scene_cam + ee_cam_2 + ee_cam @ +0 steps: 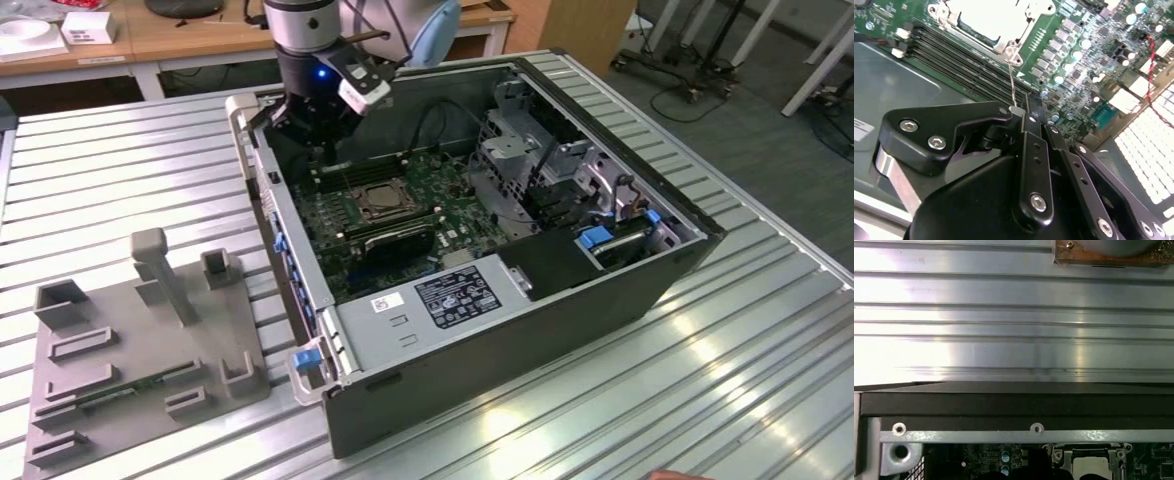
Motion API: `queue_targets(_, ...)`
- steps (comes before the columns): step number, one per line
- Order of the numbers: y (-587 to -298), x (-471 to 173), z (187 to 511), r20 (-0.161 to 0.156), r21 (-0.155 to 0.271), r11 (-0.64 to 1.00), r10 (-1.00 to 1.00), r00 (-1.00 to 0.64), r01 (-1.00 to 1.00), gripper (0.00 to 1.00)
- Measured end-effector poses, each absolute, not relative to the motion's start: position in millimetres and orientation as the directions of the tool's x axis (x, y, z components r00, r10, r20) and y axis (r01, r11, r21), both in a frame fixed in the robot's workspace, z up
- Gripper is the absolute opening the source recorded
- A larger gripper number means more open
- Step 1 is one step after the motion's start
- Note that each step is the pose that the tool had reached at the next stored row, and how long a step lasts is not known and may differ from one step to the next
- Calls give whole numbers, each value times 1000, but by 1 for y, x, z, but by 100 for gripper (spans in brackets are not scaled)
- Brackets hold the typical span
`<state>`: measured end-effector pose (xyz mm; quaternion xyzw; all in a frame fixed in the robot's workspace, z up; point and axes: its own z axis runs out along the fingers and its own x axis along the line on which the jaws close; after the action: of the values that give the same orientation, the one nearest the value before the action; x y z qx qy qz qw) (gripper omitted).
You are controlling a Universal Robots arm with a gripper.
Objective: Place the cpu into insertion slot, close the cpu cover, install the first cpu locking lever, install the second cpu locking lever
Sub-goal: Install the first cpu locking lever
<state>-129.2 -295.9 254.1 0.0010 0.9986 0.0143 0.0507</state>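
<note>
The cpu [986, 20] lies in the insertion slot [378, 203] on the green motherboard, its pale face showing through the cut-out of the cpu cover [1004, 46], which lies flat over it. A thin wire locking lever [1013, 80] rises from the socket's corner to my gripper [1024, 111], which is shut on the lever's end. In the exterior view my gripper [316, 150] hangs inside the open case, just beyond the socket towards the back left. The first wrist view catches the socket [1089, 460] below the case's rim.
Long black memory slots [954, 55] run beside the socket. The case wall [280, 240] stands close on the exterior view's left. A grey power supply [441, 300] and a drive cage [514, 160] fill the case's front and right. A grey fixture plate [134, 340] lies on the table.
</note>
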Motion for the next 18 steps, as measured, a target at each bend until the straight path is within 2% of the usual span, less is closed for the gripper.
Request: queue_targets(18, -296, -94, 253, -101, 31, 1000, 3, -995, 0, 11)
